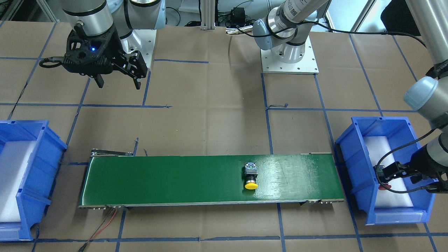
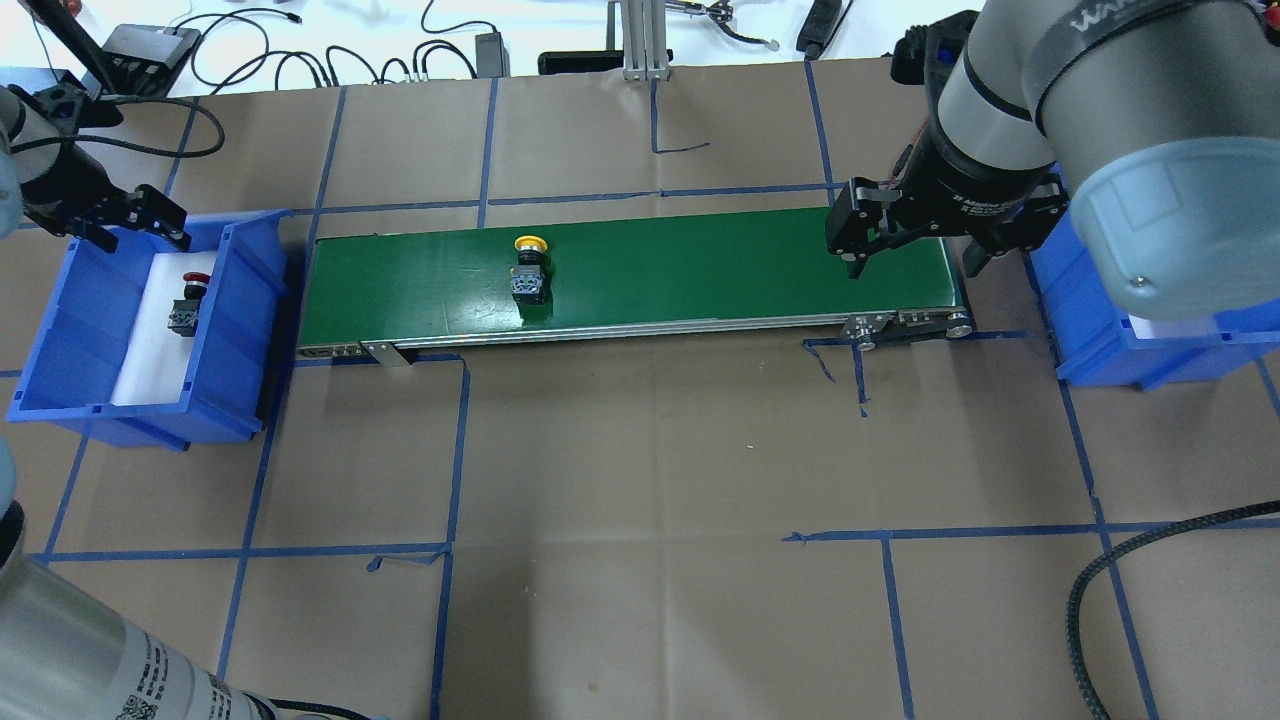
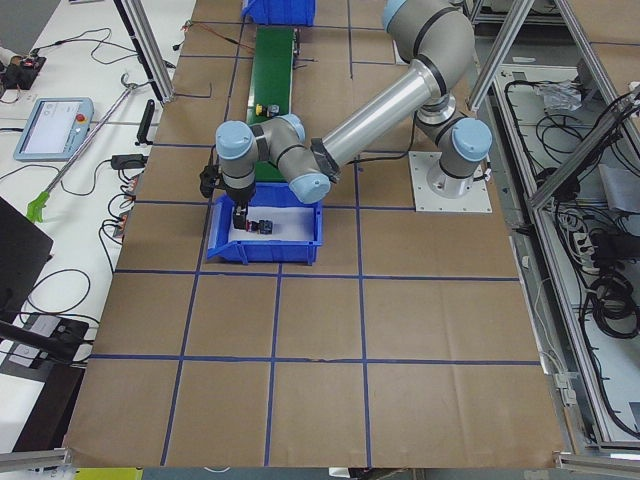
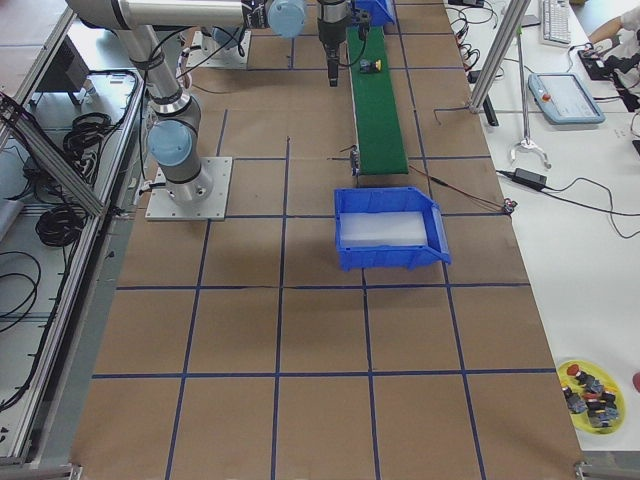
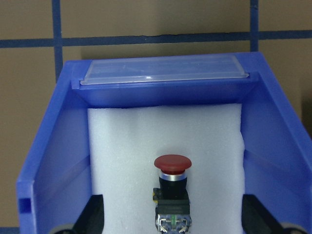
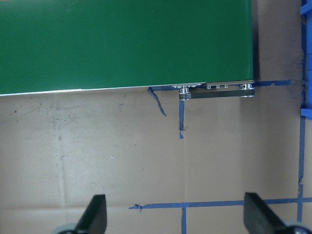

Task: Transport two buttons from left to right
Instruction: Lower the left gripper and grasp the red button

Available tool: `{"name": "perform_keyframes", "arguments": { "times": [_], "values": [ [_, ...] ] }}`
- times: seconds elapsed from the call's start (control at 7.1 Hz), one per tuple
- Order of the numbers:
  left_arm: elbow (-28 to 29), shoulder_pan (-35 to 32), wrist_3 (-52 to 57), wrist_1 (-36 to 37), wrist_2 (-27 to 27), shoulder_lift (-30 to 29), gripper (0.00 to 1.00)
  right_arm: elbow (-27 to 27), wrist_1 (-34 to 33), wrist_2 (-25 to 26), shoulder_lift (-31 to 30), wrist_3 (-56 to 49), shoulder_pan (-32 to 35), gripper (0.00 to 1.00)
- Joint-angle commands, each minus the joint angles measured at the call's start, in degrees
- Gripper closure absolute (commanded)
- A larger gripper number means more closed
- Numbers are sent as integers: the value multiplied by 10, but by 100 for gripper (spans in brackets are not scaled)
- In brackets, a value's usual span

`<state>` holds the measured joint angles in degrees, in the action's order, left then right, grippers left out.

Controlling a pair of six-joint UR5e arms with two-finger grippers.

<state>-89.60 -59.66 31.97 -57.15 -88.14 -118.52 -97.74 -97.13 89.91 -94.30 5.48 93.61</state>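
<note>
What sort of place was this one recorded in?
Probably a robotics lab test cell, not a factory line: a table papered and gridded with blue tape, a short green conveyor between blue bins, and a teach pendant beside it.

Robot lab: conveyor (image 1: 175, 180), teach pendant (image 3: 52, 128)

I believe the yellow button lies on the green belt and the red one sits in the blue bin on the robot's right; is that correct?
No: the red button sits in the blue bin on the robot's left, per the overhead exterior view. The yellow button does lie on the green belt.
</note>
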Motion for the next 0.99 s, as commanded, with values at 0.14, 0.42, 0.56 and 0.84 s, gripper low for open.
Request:
{"name": "perform_keyframes", "arguments": {
  "times": [0.14, 0.42, 0.56, 0.84],
  "values": [
    [-41, 2, -1, 49, -4, -19, 1, 0, -3, 0, 0, 0, 0, 0],
    [-44, 2, -1, 49, -4, -18, 2, 0, -3, 0, 1, 0, 0, 0],
    [-44, 4, -1, 48, -3, -19, 6, 0, -3, 0, 0, 1, 0, 0],
    [-45, 4, -1, 44, -6, -18, 35, -1, -5, 0, 2, 1, 0, 0]
  ]
}}
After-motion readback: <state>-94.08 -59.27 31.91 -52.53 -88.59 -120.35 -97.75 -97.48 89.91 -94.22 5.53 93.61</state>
